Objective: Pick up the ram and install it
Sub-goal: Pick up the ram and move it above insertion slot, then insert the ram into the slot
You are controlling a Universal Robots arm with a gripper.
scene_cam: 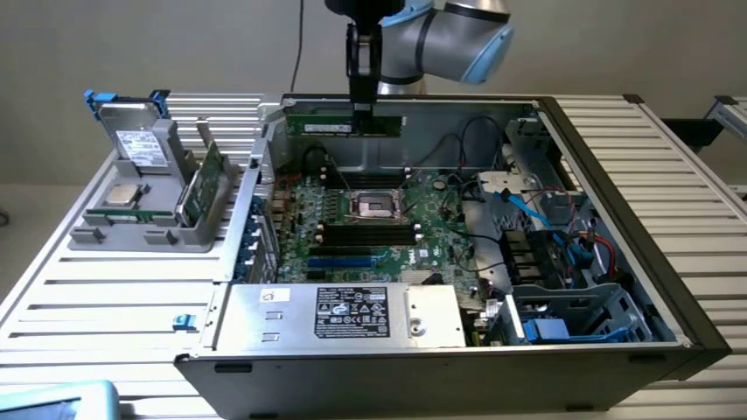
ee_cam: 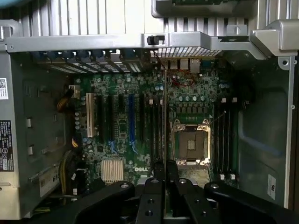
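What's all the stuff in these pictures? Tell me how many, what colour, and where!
table: one, white slats, under everything.
computer case: one, dark grey, open, on the table.
motherboard: one, green, on the case floor.
processor socket: one, silver, mid-motherboard.
power supply: one, silver, at the case's near end.
drive cage: one, blue, case corner at the exterior view's right.
holder: one, grey, on the table at the exterior view's left.
hard drive: one, silver, standing in the holder.
green card: one, green, standing in the holder.
processor chip: one, silver, in the holder.
ram: one, green, held above the case's far end.
arm: one, grey and light blue, above the case.
gripper: one, black, shut on the ram.
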